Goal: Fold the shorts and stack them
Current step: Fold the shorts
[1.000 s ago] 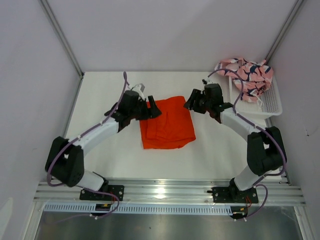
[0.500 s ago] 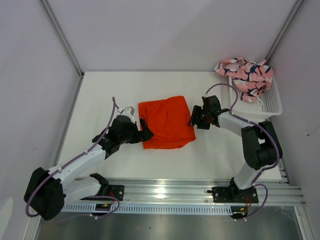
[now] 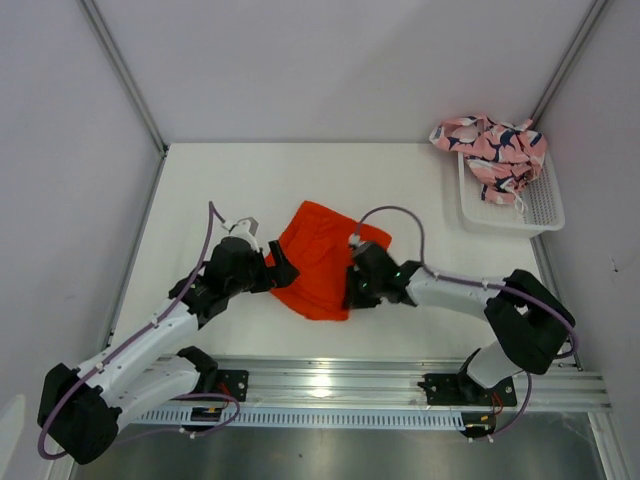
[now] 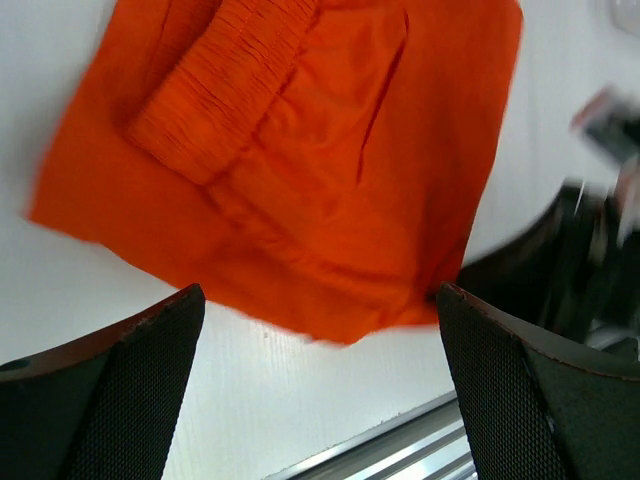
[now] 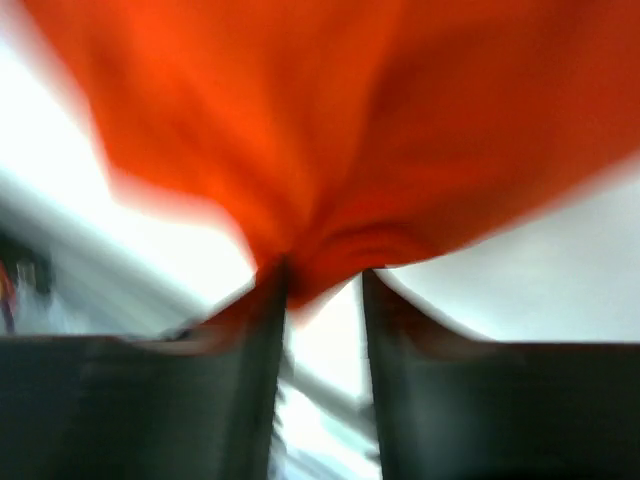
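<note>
The orange shorts (image 3: 322, 258) lie folded and skewed on the white table, near the middle front. My right gripper (image 3: 352, 290) is at their near right corner. In the blurred right wrist view its fingers (image 5: 262, 330) pinch a bunch of the orange fabric (image 5: 330, 150), and the gripper (image 5: 322, 272) is shut on it. My left gripper (image 3: 276, 270) is at the shorts' left edge, open and empty. In the left wrist view it (image 4: 318, 300) hangs wide open over the shorts' (image 4: 290, 150) near edge. The pink printed shorts (image 3: 492, 146) lie heaped on the basket's far end.
The white mesh basket (image 3: 545, 214) stands at the far right by the wall. The metal rail (image 3: 330, 385) runs along the table's near edge, close below the shorts. White walls close in the table on three sides.
My right gripper has moved from the shorts' far right to their near right corner and shut on them. The shorts have shifted nearer and turned. My left gripper has drawn back nearer.
</note>
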